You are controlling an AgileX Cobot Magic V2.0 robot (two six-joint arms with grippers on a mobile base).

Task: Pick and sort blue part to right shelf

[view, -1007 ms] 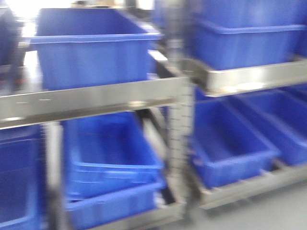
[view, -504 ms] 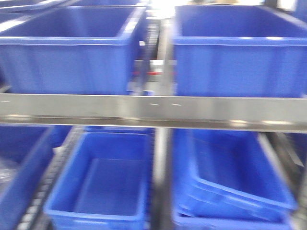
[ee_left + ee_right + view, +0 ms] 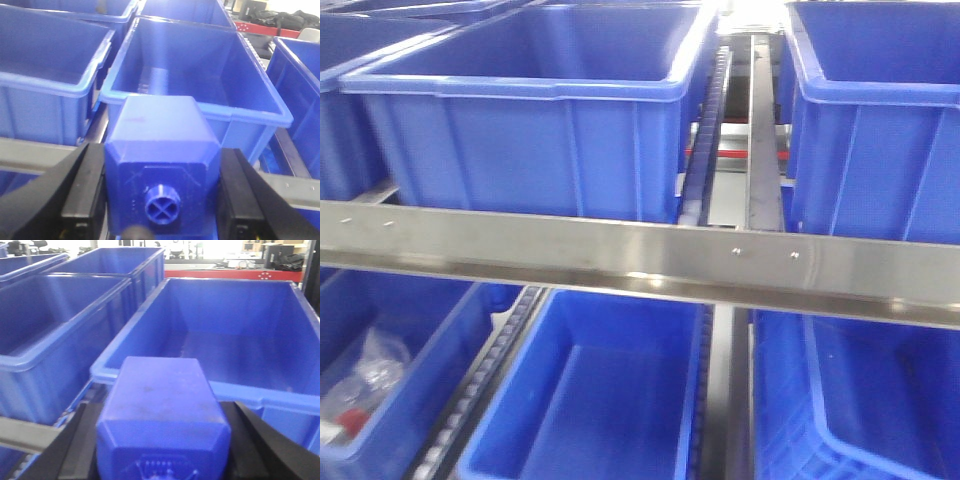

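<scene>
Two blue parts are riding in the grippers, one per arm, and neither is lying in a bin, so I judge the picking done and the placing left to do.

Front-facing view: you are looking straight at the right shelf (image 3: 640, 262), its brushed-metal rail crossing the frame. An upper bin (image 3: 535, 150) is sitting above the rail beside a roller track (image 3: 705, 130), and a lower bin (image 3: 590, 400) is sitting below it. A clear bag of small pieces (image 3: 365, 375) is lying in the bottom-left bin. No gripper or part is showing here.

Left wrist view: the left gripper (image 3: 162, 190) is clamping the blue part (image 3: 160, 150), with its black fingers (image 3: 82, 190) pressing on both side faces. The part is hovering in front of the near rim of an open bin (image 3: 200, 65). Its long axis is running away from the camera toward that bin, and the end face with the round cross-marked knob is pointing back at the lens.

Right wrist view: the right gripper (image 3: 162, 450) is squeezing a second blue part (image 3: 160, 405) the same way, with the fingers (image 3: 250, 440) closing on its flanks. This part is hanging just short of a deep bin (image 3: 240, 330), long axis aiming into it, chamfered end face turning toward the camera.
</scene>
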